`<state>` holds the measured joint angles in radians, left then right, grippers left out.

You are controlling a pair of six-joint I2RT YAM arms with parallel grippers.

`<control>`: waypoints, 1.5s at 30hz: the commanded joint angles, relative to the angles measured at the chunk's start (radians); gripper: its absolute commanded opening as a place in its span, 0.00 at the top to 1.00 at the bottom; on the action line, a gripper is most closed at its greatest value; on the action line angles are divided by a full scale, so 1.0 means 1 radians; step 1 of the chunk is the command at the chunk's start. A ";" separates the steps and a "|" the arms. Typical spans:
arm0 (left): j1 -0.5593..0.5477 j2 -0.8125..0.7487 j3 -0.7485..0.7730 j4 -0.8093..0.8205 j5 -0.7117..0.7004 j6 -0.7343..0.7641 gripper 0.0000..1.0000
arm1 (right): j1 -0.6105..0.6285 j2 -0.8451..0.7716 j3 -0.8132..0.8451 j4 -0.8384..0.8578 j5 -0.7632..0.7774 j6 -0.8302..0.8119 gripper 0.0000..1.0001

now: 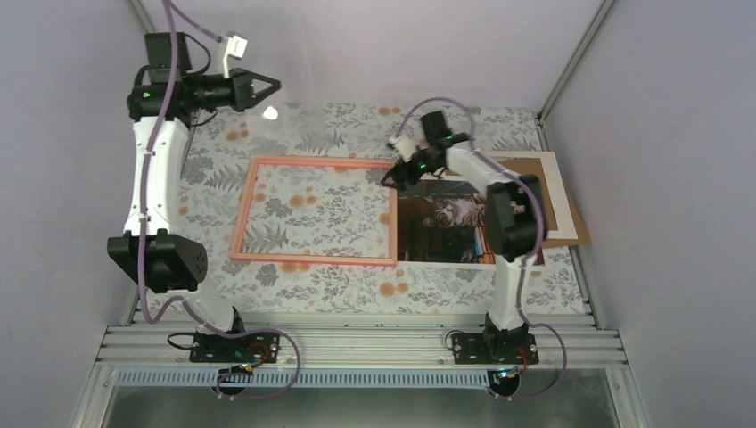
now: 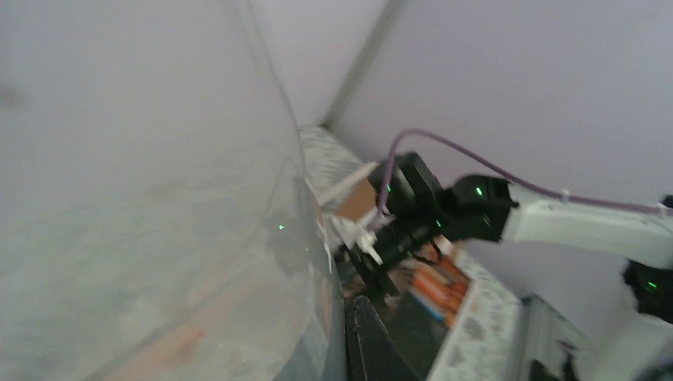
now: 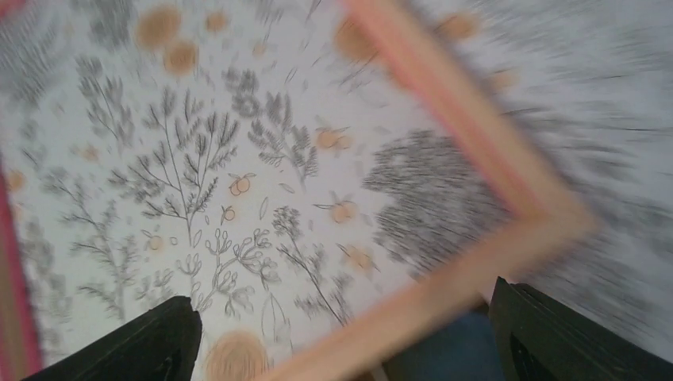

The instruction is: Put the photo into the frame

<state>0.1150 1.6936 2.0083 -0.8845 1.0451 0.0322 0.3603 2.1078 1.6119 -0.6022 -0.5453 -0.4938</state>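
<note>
We see the right gripper [image 1: 398,174] spread wide over the frame [image 1: 316,260], far right corner; photo [image 1: 450,214] right against its right edge; left gripper [image 1: 267,86] clenched high, far left

The frame [image 1: 312,259] is salmon-pink, the tablecloth [image 1: 357,290] grey-leafed with orange blooms.

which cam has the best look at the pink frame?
Top external: the whole frame lies flat on the patterned table, all four edges visible, with the photo next to it. Right wrist shows only one blurred corner. Left wrist shows nothing clearly identifiable as the frame.
</note>
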 commanded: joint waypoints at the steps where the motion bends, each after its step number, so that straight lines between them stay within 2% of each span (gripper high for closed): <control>1: -0.108 -0.023 0.001 0.107 0.200 -0.124 0.98 | -0.184 -0.219 -0.082 -0.060 -0.147 0.088 0.10; 3: -0.158 -0.039 -0.041 0.154 0.253 -0.198 0.98 | -0.282 -0.276 -0.149 -0.059 -0.129 0.111 0.10; 7: -0.248 -0.090 -0.253 0.365 0.386 -0.433 0.98 | -0.475 -0.327 -0.235 -0.076 -0.118 0.153 0.10; 11: -0.260 -0.105 -0.433 0.338 0.376 -0.380 0.98 | -0.606 -0.368 -0.305 -0.061 -0.118 0.211 0.10; 12: -0.259 -0.104 -0.490 0.329 0.360 -0.359 0.98 | -0.615 -0.383 -0.324 -0.051 -0.105 0.219 0.06; 16: -0.255 -0.082 -0.662 0.226 0.223 -0.206 0.98 | -0.620 -0.422 -0.371 -0.041 -0.097 0.223 0.06; 22: -0.215 -0.044 -0.903 0.303 0.025 -0.150 0.97 | -0.602 -0.413 -0.410 -0.034 -0.132 0.238 0.08; 26: -0.151 0.010 -0.952 0.369 -0.053 -0.146 0.98 | -0.560 -0.400 -0.414 -0.037 -0.138 0.226 0.09; 30: -0.143 0.065 -0.938 0.342 -0.110 -0.086 0.98 | -0.492 -0.393 -0.422 -0.041 -0.138 0.204 0.13; 45: -0.104 0.187 -0.831 0.223 -0.267 0.030 0.98 | -0.326 -0.362 -0.408 -0.048 -0.115 0.166 0.14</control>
<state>0.0051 1.8454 1.1358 -0.6197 0.8333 0.0006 0.0105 1.7290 1.1995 -0.6518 -0.6472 -0.3035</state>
